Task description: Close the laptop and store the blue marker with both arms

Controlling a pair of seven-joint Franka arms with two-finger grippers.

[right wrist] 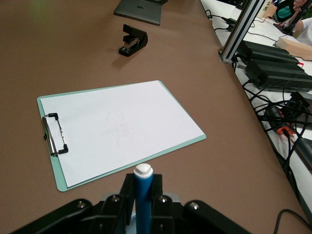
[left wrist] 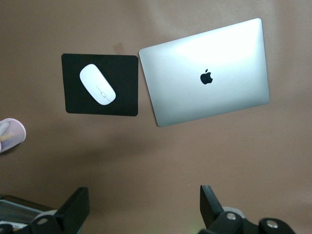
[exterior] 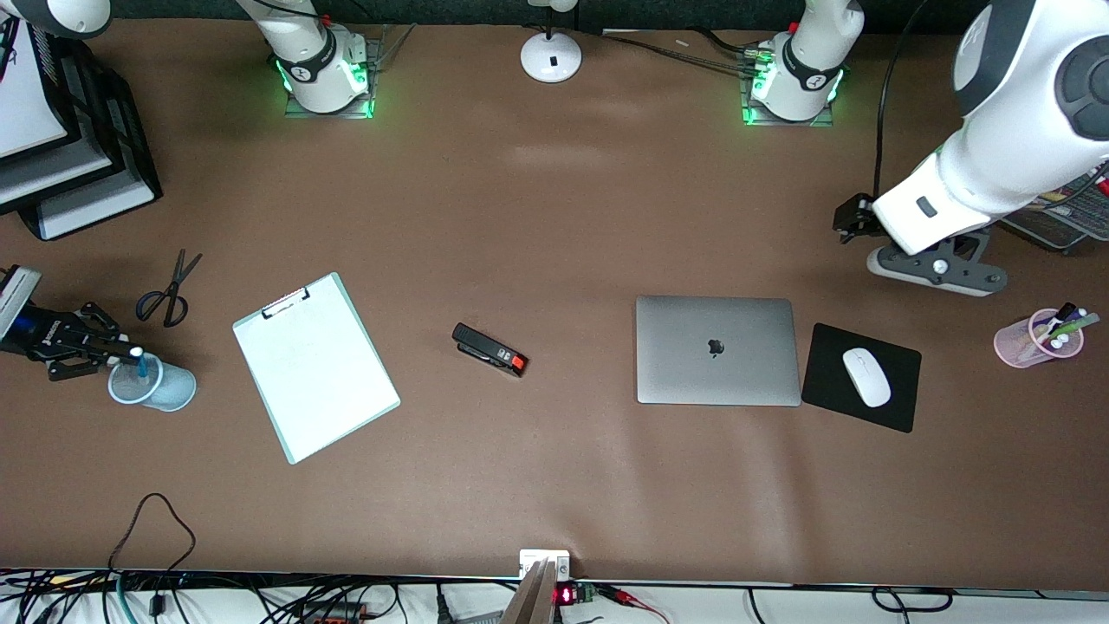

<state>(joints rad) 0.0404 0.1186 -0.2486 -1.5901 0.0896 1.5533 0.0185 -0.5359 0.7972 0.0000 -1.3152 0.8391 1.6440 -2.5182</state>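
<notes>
The laptop point(exterior: 717, 349) lies closed on the table, silver lid up with the dark apple logo showing; it also shows in the left wrist view point(left wrist: 207, 73). My right gripper point(exterior: 121, 351) is at the right arm's end of the table, shut on the blue marker point(exterior: 139, 364). The marker stands upright in a pale blue cup point(exterior: 156, 387). In the right wrist view the marker point(right wrist: 143, 197), whitish end up, sits between the fingers point(right wrist: 127, 187). My left gripper point(exterior: 853, 221) is up in the air, open and empty point(left wrist: 145, 204), over bare table beside the laptop and mouse pad.
A white clipboard point(exterior: 314, 364), a black stapler point(exterior: 489, 349) and scissors point(exterior: 169, 290) lie on the table. A white mouse point(exterior: 866, 376) rests on a black pad point(exterior: 901, 407). A pink cup of pens point(exterior: 1040, 338) and stacked trays point(exterior: 69, 156) sit at the ends.
</notes>
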